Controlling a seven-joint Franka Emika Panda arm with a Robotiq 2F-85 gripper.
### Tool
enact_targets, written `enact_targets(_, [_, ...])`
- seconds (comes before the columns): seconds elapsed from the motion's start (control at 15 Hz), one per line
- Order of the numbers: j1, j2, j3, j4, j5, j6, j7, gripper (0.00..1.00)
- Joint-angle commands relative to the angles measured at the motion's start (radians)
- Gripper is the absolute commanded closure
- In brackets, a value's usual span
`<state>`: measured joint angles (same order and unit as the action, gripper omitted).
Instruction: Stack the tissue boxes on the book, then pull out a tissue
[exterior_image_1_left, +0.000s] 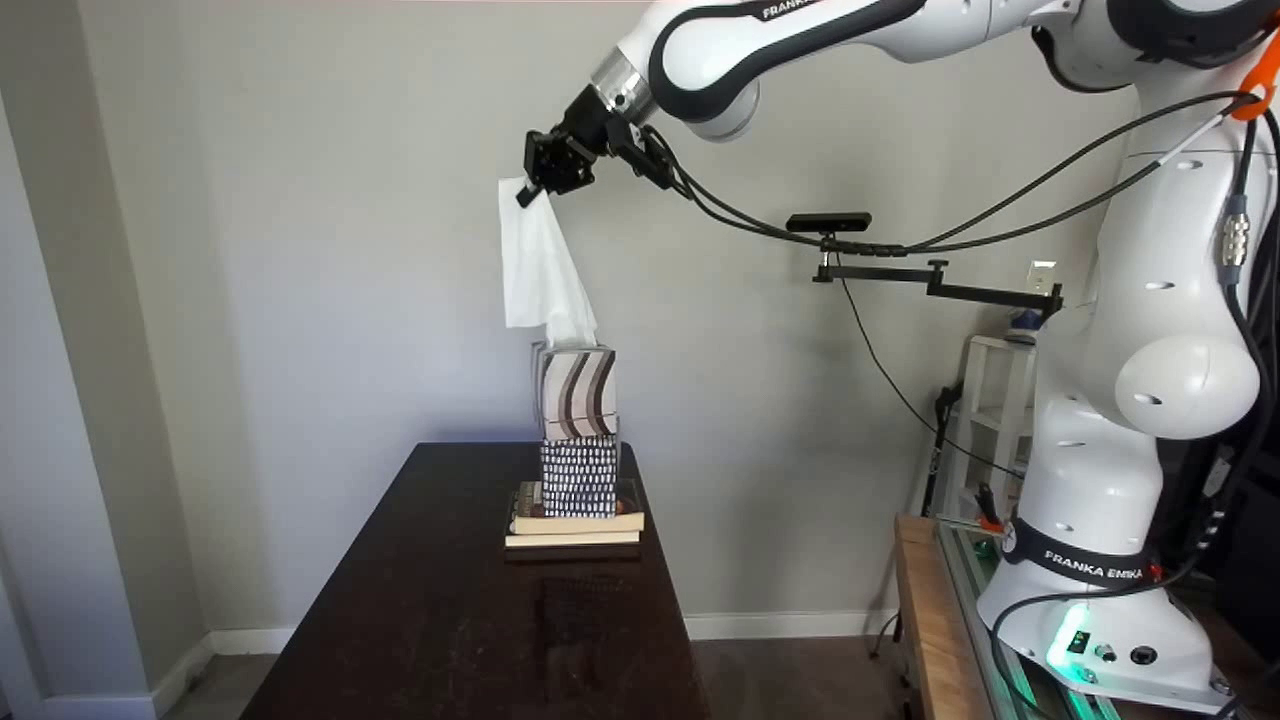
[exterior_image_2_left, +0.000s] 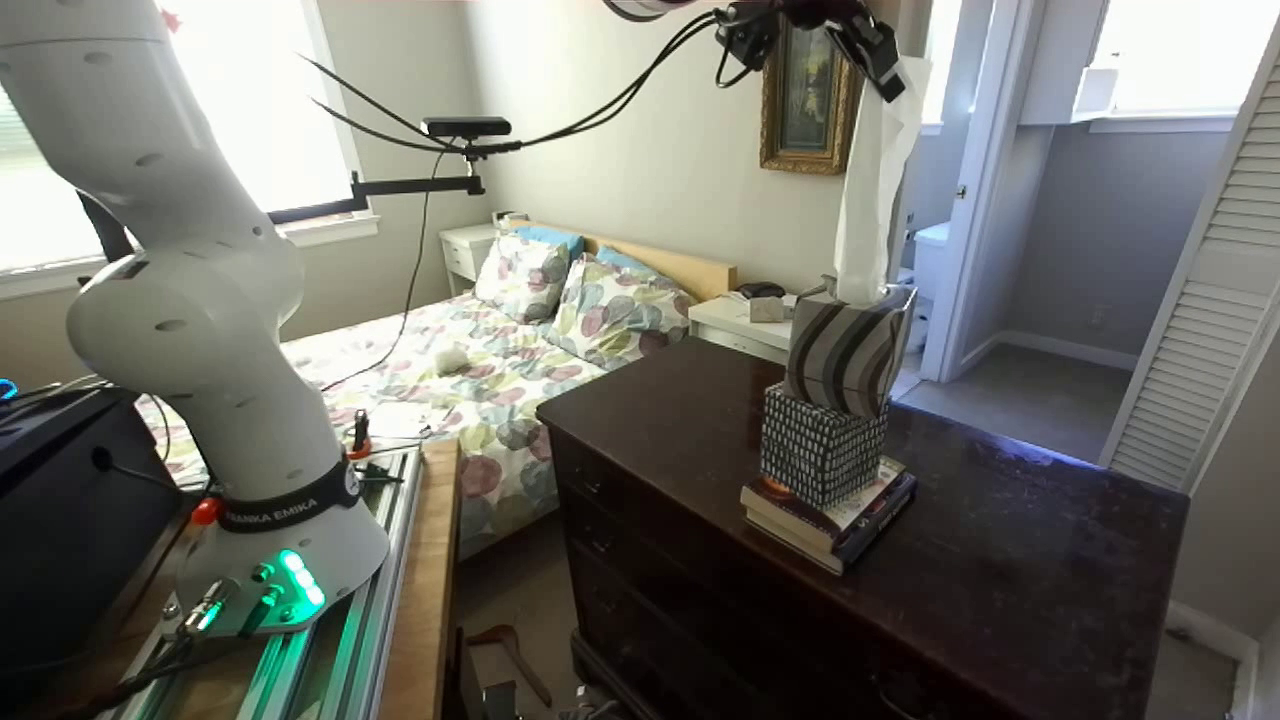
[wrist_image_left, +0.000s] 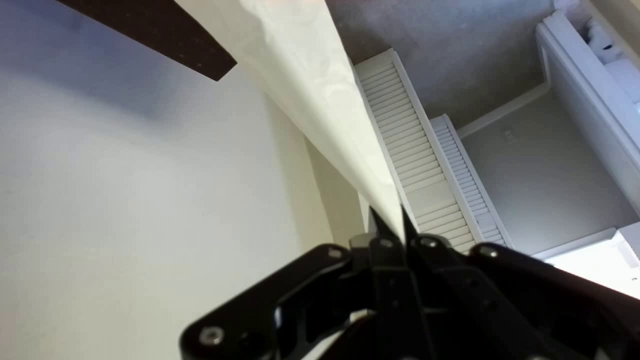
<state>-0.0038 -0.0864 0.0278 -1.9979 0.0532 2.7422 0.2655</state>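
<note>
High above the stack, my gripper (exterior_image_1_left: 527, 194) is shut on a white tissue (exterior_image_1_left: 537, 262), its fingertips pinching one end in the wrist view. The tissue hangs stretched down to the top of the striped box (exterior_image_1_left: 580, 395); whether its lower end is still inside, I cannot tell. Beneath the striped box sits the dark patterned cube (exterior_image_2_left: 820, 450), and the striped box looks a little skewed on it in an exterior view. The cube rests on the book (exterior_image_2_left: 800, 525), which lies on another book (exterior_image_1_left: 575, 540). In the wrist view only the tissue (wrist_image_left: 320, 90) shows; boxes and books do not.
A dark dresser (exterior_image_2_left: 1000, 560) carries the whole stack, which stands close to one edge. Behind are a wall with a framed picture (exterior_image_2_left: 808, 100), a bed (exterior_image_2_left: 470, 390) and a white nightstand (exterior_image_2_left: 735, 325). A camera on a bracket (exterior_image_1_left: 828, 222) juts out near the arm's cables.
</note>
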Motion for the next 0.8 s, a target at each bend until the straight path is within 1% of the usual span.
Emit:
enact_targets(0.0, [0.014,-0.031,0.019,0.019,0.005,-0.009,0.032,1.0])
enact_targets(0.2, [0.031,-0.048,0.039,0.035,0.021,-0.014,0.027,1.0])
enact_targets(0.33, [0.052,-0.059,0.05,0.044,0.05,-0.027,0.009,1.0])
enact_targets(0.53, [0.092,-0.058,0.067,0.049,0.11,-0.065,-0.021,1.0])
enact_targets(0.73, [0.113,-0.035,0.085,0.053,0.118,-0.129,-0.015,1.0])
